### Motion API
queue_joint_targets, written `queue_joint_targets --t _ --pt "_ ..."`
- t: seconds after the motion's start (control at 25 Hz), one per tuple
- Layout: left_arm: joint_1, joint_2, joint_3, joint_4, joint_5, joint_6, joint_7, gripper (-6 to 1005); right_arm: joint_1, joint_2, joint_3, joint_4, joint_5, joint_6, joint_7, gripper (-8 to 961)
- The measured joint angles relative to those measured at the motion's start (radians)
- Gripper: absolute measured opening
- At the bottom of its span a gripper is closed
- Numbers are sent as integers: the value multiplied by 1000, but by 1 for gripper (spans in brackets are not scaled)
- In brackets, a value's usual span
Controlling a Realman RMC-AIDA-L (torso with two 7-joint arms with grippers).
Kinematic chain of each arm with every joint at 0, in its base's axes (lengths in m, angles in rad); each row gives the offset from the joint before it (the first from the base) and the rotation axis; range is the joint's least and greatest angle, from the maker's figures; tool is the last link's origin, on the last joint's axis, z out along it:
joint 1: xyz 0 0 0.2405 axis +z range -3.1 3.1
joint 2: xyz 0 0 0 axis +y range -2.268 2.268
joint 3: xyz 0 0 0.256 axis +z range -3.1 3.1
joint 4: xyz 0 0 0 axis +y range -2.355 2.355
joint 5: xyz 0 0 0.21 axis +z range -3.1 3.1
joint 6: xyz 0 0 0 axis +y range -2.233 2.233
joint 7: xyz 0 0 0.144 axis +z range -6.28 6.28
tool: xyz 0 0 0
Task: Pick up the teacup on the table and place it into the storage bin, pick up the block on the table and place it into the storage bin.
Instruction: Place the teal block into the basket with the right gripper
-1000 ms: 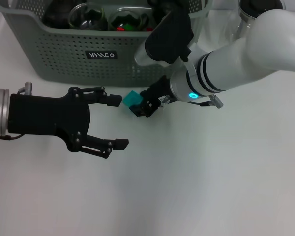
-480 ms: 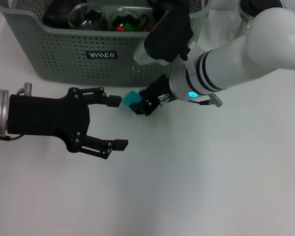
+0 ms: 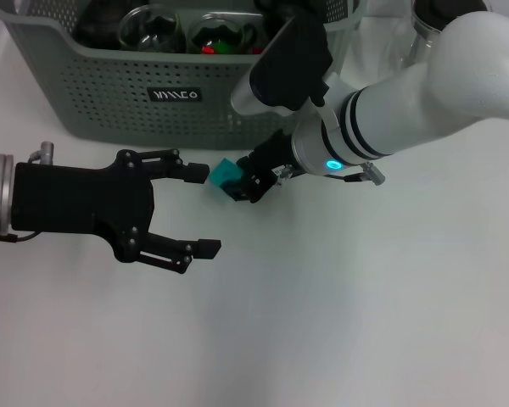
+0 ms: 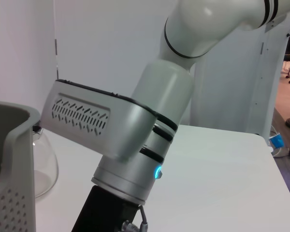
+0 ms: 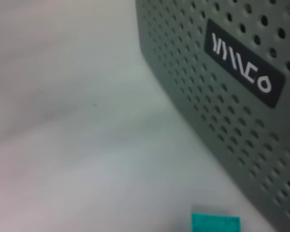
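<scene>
The block (image 3: 229, 175) is a small teal piece with flat faces and sharp edges, its top face lighter than its shaded side; in the right wrist view (image 5: 216, 224) only its top edge shows, a plain teal rectangle. It sits at the table (image 3: 339, 322) surface just in front of the storage bin (image 3: 110, 102), at about 5 o'clock from the bin's black label (image 3: 174, 94) in the head view. It looks nearly cubic, so no long axis can be told; its faces are turned at a slant to the bin's front wall. The right gripper (image 3: 248, 180) reaches in from 3 o'clock and its black fingers are closed around the block, gripping it at its right side. The left gripper (image 3: 199, 210) lies at 9 o'clock of the block, its jaws spread wide and holding nothing, the upper fingertip (image 3: 197, 173) just beside the block. The bin is grey-green with perforated walls and holds glass vessels (image 3: 148, 30).
</scene>
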State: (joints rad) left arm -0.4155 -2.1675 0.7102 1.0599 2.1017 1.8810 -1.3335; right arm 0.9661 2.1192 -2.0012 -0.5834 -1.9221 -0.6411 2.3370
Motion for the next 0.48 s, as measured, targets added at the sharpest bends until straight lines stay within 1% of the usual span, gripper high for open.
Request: queue_joint_targets --t 0.16,0.32,0.48 --pt "2 0 -14 0 0 3 -3 952 -11 -7 8 -12 38 -16 -39 425" --pt "8 2 -40 1 10 1 -5 952 -22 -14 11 -37 44 -45 -49 425" --pt "27 3 -106 4 18 9 -5 952 -40 -17 33 -80 43 -100 -78 425"
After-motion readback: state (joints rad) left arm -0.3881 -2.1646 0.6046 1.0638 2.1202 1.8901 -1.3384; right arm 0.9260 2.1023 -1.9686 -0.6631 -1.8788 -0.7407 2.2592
